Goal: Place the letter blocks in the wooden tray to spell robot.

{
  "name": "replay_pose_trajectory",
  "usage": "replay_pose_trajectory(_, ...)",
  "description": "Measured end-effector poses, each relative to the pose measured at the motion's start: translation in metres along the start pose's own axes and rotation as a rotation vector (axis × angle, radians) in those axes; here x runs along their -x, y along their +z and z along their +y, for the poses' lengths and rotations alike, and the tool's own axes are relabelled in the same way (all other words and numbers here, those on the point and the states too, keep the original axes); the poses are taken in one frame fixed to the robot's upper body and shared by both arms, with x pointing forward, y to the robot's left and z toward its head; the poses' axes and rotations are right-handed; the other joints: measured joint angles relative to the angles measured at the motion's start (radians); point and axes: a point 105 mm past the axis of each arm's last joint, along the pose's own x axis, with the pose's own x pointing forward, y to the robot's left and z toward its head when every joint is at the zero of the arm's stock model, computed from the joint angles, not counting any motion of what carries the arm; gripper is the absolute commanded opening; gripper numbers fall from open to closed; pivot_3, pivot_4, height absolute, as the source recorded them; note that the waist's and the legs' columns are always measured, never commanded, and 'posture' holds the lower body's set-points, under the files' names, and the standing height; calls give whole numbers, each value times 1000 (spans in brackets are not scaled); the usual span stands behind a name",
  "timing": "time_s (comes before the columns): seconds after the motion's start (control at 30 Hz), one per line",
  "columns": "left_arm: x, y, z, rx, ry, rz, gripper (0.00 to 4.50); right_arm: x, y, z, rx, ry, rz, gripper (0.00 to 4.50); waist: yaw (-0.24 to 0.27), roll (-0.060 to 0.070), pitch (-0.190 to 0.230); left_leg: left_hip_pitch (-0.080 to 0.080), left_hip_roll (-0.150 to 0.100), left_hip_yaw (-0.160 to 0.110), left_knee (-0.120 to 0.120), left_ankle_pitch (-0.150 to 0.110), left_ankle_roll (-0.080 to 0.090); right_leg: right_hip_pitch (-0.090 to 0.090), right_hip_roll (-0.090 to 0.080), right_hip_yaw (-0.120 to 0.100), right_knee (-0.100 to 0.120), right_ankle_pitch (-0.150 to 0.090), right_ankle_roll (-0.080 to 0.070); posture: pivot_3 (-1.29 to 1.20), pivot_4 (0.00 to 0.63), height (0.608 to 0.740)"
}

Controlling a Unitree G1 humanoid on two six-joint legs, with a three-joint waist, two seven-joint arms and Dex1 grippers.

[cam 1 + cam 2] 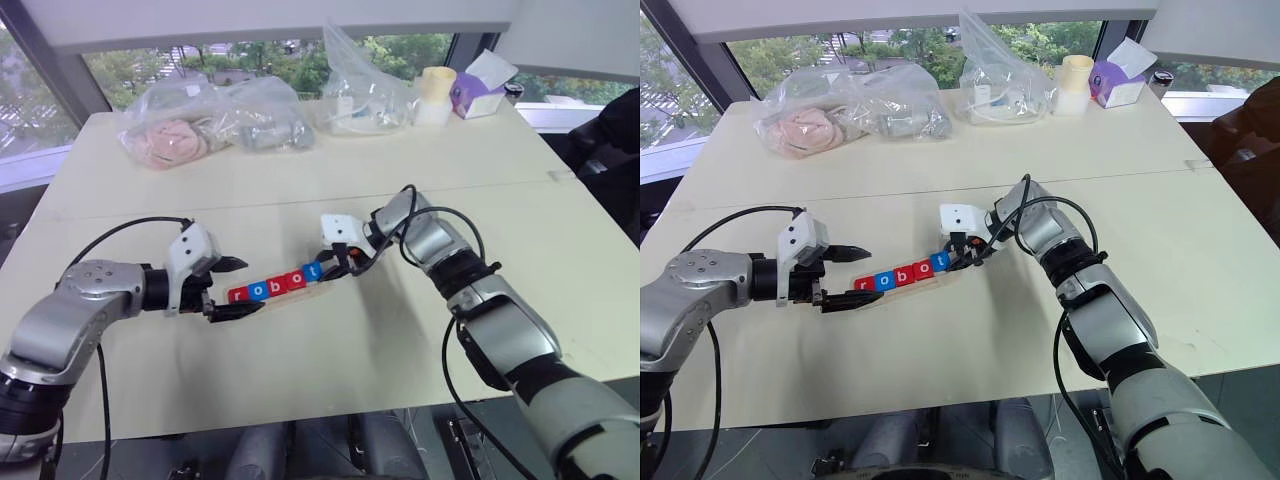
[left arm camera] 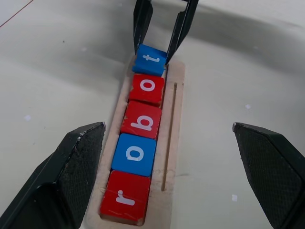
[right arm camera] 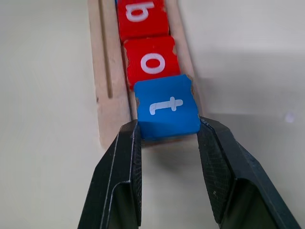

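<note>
1. Pale tabletop (image 1: 330, 190) by a window carries clear plastic bags (image 1: 215, 120) at its far edge.
2. Nearer, the wooden tray (image 2: 174, 119) lies between the two arms, holding five letter blocks (image 2: 142, 121) that read r, o, b, o, t.
3. Right gripper (image 3: 167, 136) has its jaws closed on the blue t block (image 3: 166, 107) at the tray's end.
4. Left gripper (image 1: 236, 289) sits at the r end, jaws wide apart and empty.

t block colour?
Blue with a white letter; the t block shows best in the right wrist view.
</note>
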Motion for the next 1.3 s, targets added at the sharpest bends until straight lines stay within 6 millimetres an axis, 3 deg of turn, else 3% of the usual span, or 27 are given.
replay_pose_trajectory(1.07,-7,0,4,8,11,-23,4500,-15,9,15,-77,23,-6,1096,-1,0,0,0,0,0,0,0,0,0,0,0,0,0,0,0,150,740)
replay_pose_trajectory(1.27,-7,0,4,4,14,-21,4500,-23,13,10,-85,-19,-23,4094,-2,0,0,0,0,0,0,0,0,0,-1,0,0,0,0,0,150,740)
replay_pose_trajectory(1.3,-7,-1,4,3,15,-21,4500,-24,14,9,-84,-26,-24,4432,-1,0,0,0,0,0,0,0,0,0,-1,0,0,0,0,0,150,740)
